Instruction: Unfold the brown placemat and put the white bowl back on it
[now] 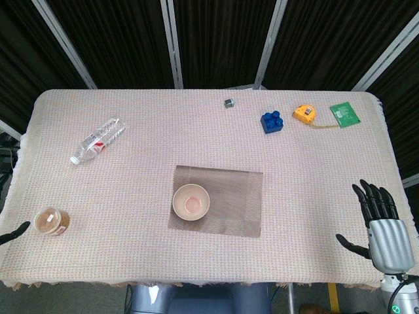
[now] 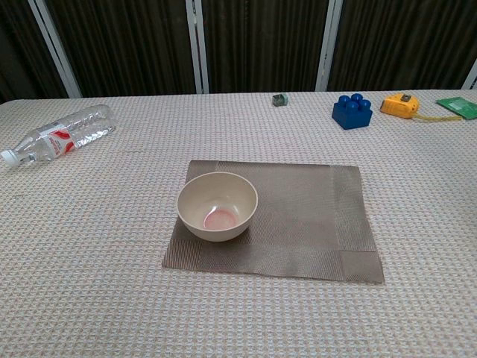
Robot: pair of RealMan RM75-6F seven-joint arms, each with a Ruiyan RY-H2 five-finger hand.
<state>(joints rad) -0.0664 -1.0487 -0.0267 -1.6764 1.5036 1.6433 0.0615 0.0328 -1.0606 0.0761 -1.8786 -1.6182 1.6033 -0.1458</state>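
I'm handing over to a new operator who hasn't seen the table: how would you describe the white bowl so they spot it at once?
Find the brown placemat lying flat in the middle of the cloth-covered table. The white bowl stands upright on the mat's left part. It is the only open round dish here, cream-white with a pinkish patch at its bottom, unlike the lidded jar at the table's left edge.

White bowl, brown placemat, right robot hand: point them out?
white bowl (image 2: 217,206): chest view, on its inner wall.
brown placemat (image 2: 313,216): chest view, on bare weave right of the bowl.
right robot hand (image 1: 383,226): head view, on the middle of the hand.
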